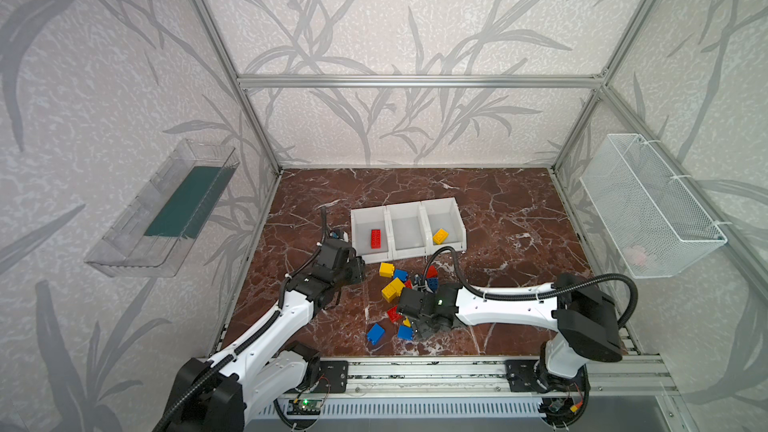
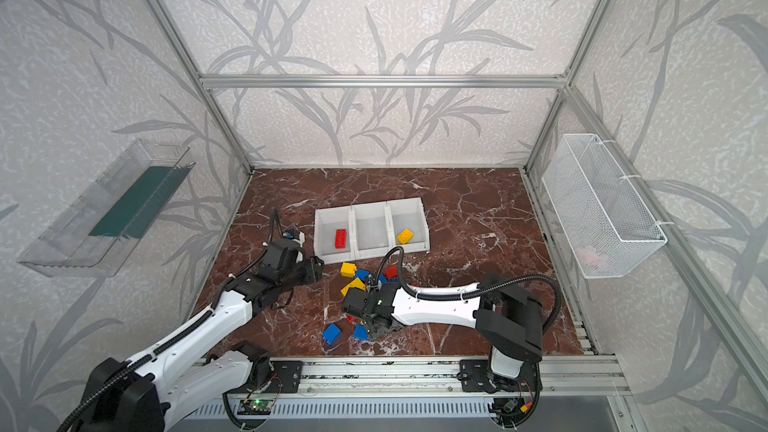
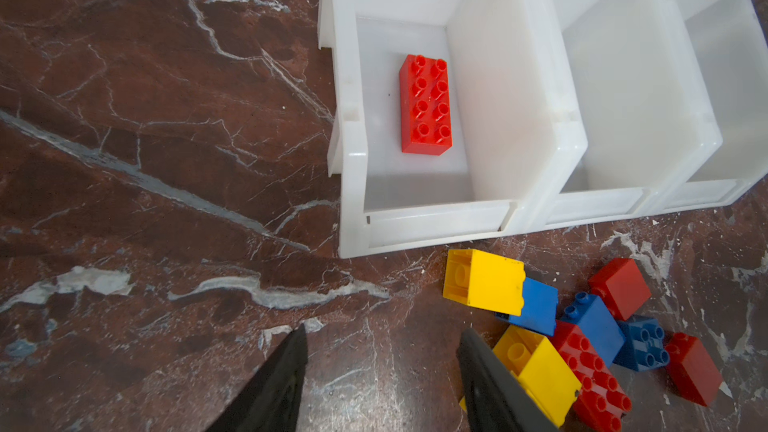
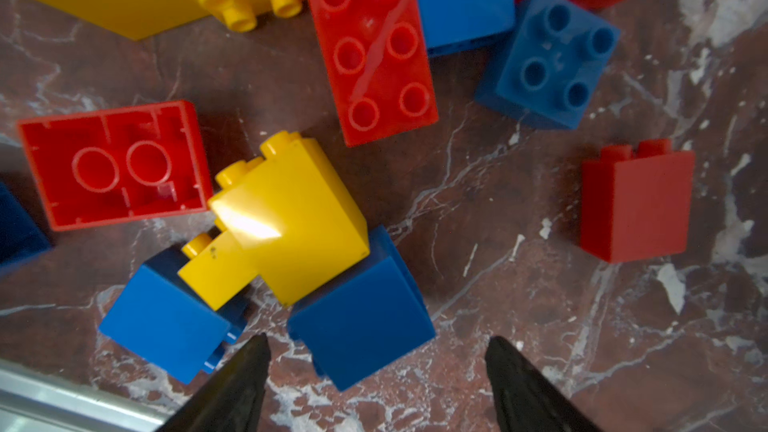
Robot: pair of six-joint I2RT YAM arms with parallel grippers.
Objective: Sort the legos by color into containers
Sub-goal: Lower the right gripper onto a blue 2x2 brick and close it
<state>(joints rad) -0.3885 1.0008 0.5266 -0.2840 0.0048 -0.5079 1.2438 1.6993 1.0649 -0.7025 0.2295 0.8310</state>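
Nearest the lens in the right wrist view, the right gripper (image 4: 376,338) is seen with its black fingers spread wide. Nothing is clamped, though a corner of a blue brick (image 4: 361,309) shows between the tips. A yellow brick (image 4: 291,209) is propped across that one and a second blue brick (image 4: 166,326). Beside it an overturned red brick (image 4: 112,164) shows its hollow underside with two rings, a detail that the arm largely covers in both top views.

In the left wrist view the left gripper (image 3: 384,328) is seen with its fingers partly apart over the bare marble table (image 3: 166,160), with nothing gripped. A long red brick (image 3: 426,105) lies flat, eight studs up, in the left-end bin (image 3: 351,139) of three white bins set in a row.

Only the top views reveal a second yellow brick (image 1: 440,236), lying in the right-end bin (image 1: 438,207). The loose bricks (image 1: 392,288), red, blue and yellow, are scattered on the table just in front of the bins, between the two grippers.
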